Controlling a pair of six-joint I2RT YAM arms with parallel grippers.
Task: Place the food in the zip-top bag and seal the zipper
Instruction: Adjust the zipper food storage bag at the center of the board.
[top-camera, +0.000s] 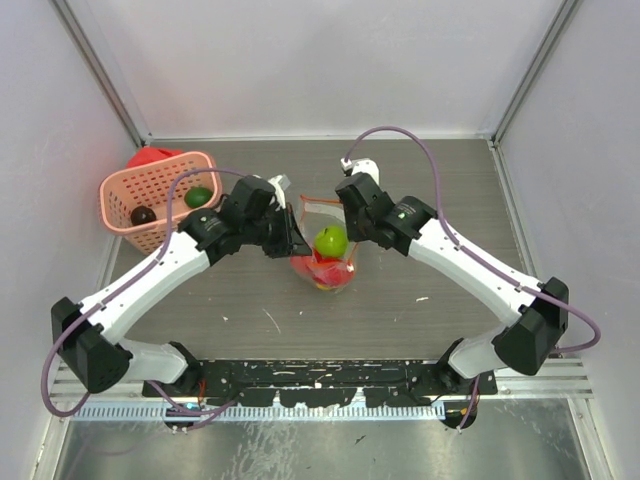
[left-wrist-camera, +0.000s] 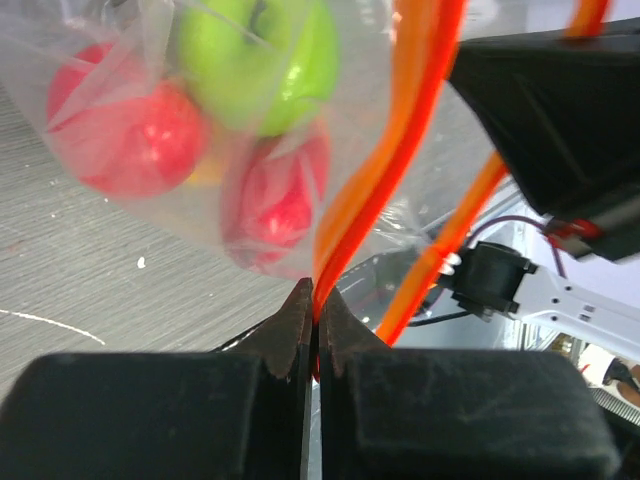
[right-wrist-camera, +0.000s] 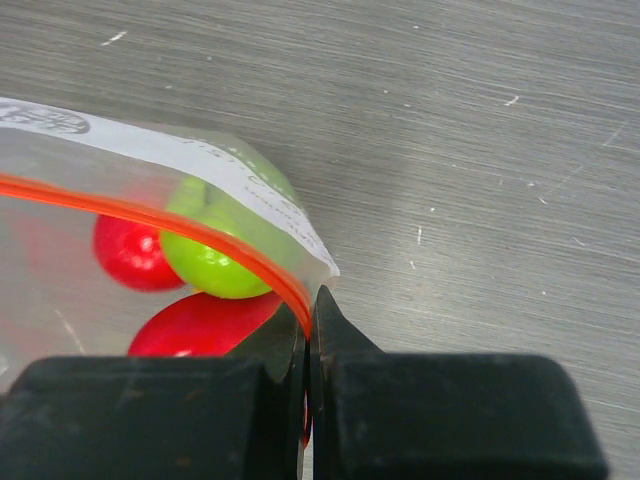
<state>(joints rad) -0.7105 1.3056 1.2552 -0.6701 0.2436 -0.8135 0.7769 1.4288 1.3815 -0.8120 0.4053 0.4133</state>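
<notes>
The clear zip-top bag (top-camera: 322, 262) hangs between my two grippers at the table's middle. Inside it are a green apple (top-camera: 331, 241) and red food (top-camera: 318, 272); they also show in the left wrist view, green (left-wrist-camera: 262, 55) and red (left-wrist-camera: 130, 130), and in the right wrist view, green (right-wrist-camera: 215, 250) and red (right-wrist-camera: 195, 325). My left gripper (left-wrist-camera: 315, 300) is shut on the orange zipper strip (left-wrist-camera: 375, 190) at the bag's left end. My right gripper (right-wrist-camera: 308, 305) is shut on the zipper strip (right-wrist-camera: 150, 215) at the bag's right end. The mouth stands open between them.
A pink lattice basket (top-camera: 130, 190) sits at the back left with a green fruit (top-camera: 198, 197) and a dark purple-brown one (top-camera: 143, 215) inside. A red object (top-camera: 152, 156) lies behind it. White walls ring the table.
</notes>
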